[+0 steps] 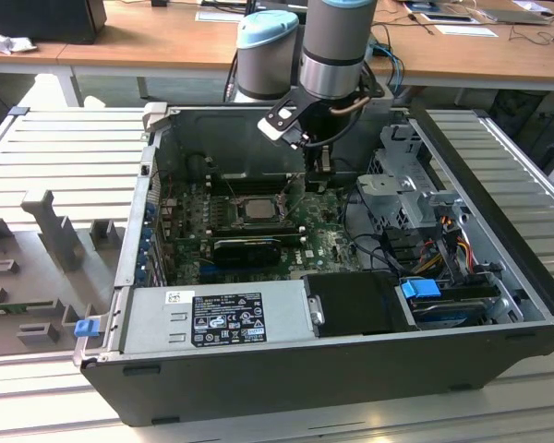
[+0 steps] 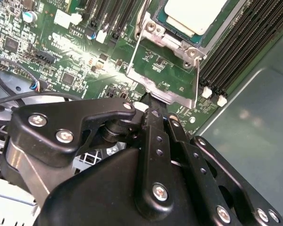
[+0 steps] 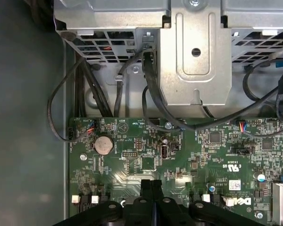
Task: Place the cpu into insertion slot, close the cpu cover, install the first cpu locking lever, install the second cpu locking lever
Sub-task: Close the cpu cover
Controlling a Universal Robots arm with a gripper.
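The cpu point(image 2: 195, 14), a pale square chip, lies flat in its socket on the green motherboard point(image 1: 256, 209). The cpu cover point(image 2: 179, 98), a thin silvery frame, is swung open off the socket, and the board shows through its open centre. My gripper point(image 2: 151, 101) is shut with nothing between its fingers. Its tips sit at the cover's free edge, touching it or nearly so. In the exterior view the gripper point(image 1: 320, 166) hangs inside the case, just to the exterior view's right of the socket. The black fingers point(image 3: 146, 186) stand pressed together over the board.
Black memory slots point(image 2: 236, 52) run beside the socket. A metal drive cage point(image 1: 411, 189) with cables point(image 3: 132, 84) stands close on the exterior view's right. The power supply point(image 1: 222, 318) lies along the case's near side. A coin battery point(image 3: 104, 143) sits on the board.
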